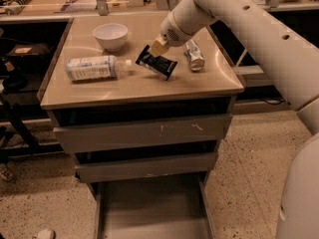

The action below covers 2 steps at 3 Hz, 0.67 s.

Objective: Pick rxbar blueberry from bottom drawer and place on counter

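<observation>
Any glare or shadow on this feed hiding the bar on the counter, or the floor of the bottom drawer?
Camera view: warm, dim light. The counter has only a soft sheen beside the can, so the dark rxbar blueberry stands out, with the gripper at its upper end. The bottom drawer is dim but readable. The gaps above the upper drawers are in deep shadow.

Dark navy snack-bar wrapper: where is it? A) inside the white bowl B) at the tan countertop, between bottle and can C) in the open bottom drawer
B: the wrapper is at the tan counter, between plastic bottle and silver can, the hand at its upper corner.
</observation>
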### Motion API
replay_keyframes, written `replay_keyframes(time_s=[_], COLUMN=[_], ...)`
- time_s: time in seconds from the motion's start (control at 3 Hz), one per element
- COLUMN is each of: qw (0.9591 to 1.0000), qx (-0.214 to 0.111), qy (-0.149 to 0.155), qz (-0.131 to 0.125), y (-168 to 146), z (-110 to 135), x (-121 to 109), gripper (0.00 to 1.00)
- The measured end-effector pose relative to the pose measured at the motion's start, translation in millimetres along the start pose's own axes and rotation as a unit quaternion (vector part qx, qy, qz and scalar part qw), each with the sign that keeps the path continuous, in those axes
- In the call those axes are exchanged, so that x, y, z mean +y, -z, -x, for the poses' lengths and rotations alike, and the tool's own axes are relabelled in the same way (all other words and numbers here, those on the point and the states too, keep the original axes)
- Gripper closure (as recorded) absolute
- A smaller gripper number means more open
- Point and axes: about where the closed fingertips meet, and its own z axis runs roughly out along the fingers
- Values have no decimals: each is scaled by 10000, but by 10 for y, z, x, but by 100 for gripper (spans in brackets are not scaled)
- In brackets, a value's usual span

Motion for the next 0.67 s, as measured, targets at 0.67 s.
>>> replay_keyframes(time_s=[0.67], qw=[10000], qx=[0], qy=[0], qz=[0], y=[0], z=[0], x=[0], gripper=[35])
